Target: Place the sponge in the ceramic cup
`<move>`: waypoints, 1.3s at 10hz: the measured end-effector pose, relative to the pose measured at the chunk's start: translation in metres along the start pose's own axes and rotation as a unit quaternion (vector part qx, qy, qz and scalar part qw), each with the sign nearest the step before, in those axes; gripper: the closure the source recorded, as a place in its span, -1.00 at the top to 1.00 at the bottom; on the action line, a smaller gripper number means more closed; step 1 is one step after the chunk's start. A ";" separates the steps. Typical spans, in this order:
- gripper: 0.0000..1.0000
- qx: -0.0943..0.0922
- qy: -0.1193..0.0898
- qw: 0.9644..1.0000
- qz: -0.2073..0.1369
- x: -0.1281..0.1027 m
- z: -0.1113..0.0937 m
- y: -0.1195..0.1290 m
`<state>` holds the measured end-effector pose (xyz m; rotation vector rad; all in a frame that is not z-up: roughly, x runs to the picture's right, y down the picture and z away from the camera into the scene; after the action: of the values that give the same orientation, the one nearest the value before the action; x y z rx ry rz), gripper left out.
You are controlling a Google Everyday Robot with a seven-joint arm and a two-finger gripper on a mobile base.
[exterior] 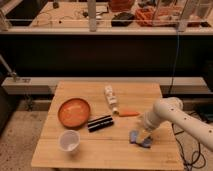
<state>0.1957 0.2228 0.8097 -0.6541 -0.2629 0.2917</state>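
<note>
The wooden tabletop (107,150) fills the lower middle of the frame, with floor showing past its left and right edges. A white arm (170,111) reaches in from the right and bends down to the lower right of the tabletop. Its gripper (142,134) is lowered right onto the sponge (146,143), jaws spread wide with nothing lifted in them. The sponge lies flat on the wood. It sits a little in from the right edge and above the bottom edge.

The orange bowl (74,112) sits at centre left. The cup (69,140) stands upright just below it, near the lower left corner and well apart from the sponge. Bare wood runs between cup and sponge along the bottom. The black bar (100,123) lies above that strip.
</note>
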 end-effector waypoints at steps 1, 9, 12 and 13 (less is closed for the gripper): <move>0.60 0.000 0.000 1.000 0.004 0.001 0.001 -0.001; 0.60 -0.001 -0.002 1.000 0.024 0.003 0.008 -0.006; 0.58 0.000 -0.003 1.000 0.031 0.004 0.010 -0.007; 0.57 0.000 -0.003 0.999 0.034 0.005 0.010 -0.008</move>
<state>0.1982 0.2240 0.8235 -0.6635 -0.2471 0.3598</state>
